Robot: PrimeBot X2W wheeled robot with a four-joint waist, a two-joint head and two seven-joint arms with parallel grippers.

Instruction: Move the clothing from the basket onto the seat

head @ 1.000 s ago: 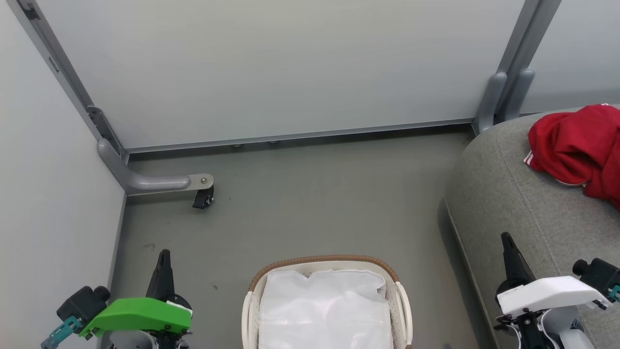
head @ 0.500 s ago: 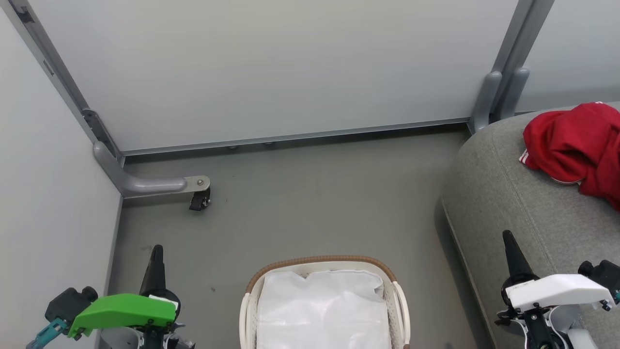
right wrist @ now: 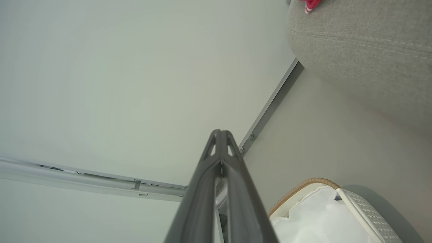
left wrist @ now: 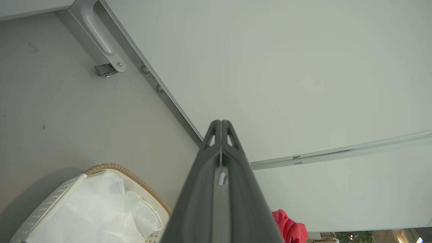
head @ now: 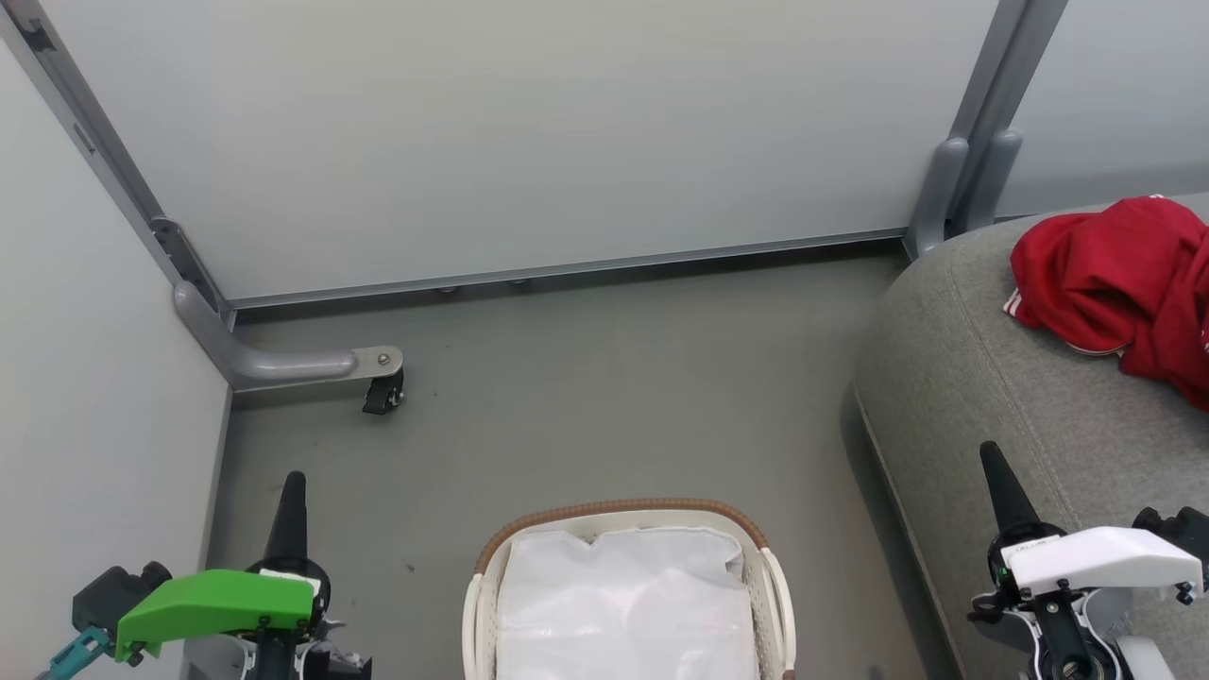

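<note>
The red clothing [head: 1119, 283] lies bunched on the grey seat [head: 982, 378] at the right; a scrap of the clothing [left wrist: 290, 229] also shows in the left wrist view, and one [right wrist: 310, 4] in the right wrist view. The white basket [head: 491, 567] with its brown woven rim stands on the floor at bottom centre, showing just its white liner [head: 623, 604]. My left gripper [head: 290, 491] is shut and empty at the lower left. My right gripper [head: 994, 463] is shut and empty at the lower right, over the seat's front edge.
Pale partition panels [head: 529, 132] wall in the grey floor at the back and left. A grey support foot with a black caster [head: 378, 392] juts out at the left corner. Two grey posts [head: 954, 194] stand behind the seat.
The whole head view has shifted slightly, so the camera moved. Both grippers sit slightly higher in the picture than a second ago and stay shut. The clothing rests unchanged on the seat.
</note>
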